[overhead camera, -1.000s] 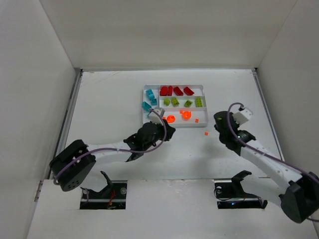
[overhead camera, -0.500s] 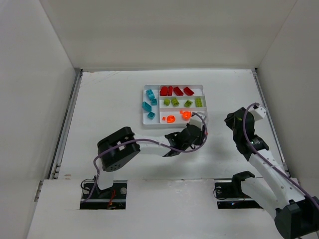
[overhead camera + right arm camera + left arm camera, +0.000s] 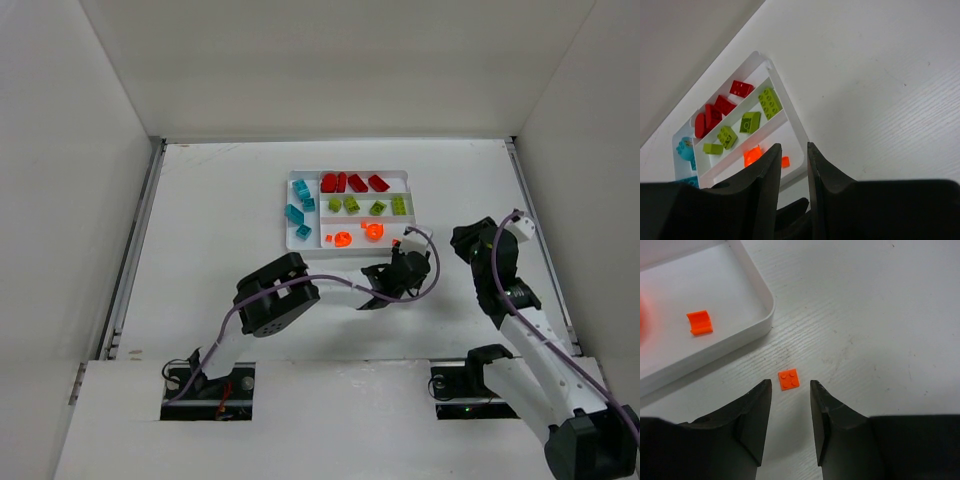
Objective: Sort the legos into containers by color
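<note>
Left wrist: left claw [image 3: 790,392] spread a little, pinching nothing, low over table [image 3: 865,315]. Tiny orange brick [image 3: 789,379] flat on table just ahead of the gap, outside tray [image 3: 771,315] corner. Orange piece [image 3: 699,322] inside tray. Right wrist: right claw [image 3: 794,150] slightly parted, empty, tray beyond. Top: red bricks [image 3: 352,182], green bricks [image 3: 365,206], teal bricks [image 3: 299,205] in separate sections.
</note>
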You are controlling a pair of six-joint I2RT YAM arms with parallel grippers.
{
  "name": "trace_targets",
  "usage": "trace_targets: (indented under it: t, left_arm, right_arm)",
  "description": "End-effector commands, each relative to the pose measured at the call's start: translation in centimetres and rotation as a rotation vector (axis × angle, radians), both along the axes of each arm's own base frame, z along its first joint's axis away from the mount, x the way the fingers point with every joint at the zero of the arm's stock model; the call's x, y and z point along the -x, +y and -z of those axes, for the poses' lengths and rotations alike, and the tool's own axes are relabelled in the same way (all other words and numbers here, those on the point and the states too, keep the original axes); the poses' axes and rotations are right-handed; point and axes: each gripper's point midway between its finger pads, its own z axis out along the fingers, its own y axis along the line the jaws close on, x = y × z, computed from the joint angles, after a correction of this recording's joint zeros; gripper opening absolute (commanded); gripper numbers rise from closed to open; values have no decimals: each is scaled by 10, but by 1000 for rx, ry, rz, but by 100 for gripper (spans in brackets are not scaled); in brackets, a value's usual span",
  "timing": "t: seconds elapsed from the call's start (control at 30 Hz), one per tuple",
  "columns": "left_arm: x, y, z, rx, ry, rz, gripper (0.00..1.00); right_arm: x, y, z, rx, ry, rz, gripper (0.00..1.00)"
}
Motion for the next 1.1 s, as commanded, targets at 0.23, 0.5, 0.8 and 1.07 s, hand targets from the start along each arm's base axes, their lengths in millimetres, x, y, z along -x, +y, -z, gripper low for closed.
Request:
trace_targets:
  t: [0.23, 0.5, 0.8, 1.07]
  left_arm:
    - [-14, -3, 0, -84, -86, -89, 31]
    - [-12, -9, 15, -95, -72, -79, 29]
    - [-8, -7, 28, -117, -43, -74, 19]
    - [2, 6, 10, -109, -62, -72, 13]
  right_arm:
    - [-2, 2, -25, -29, -110, -24, 33]
    - [-2, 7, -24, -42, -121, -44, 34]
    - [-2, 8, -25, -44, -128, -46, 35]
    - [-3, 8, -26, -38, -129, -49, 35]
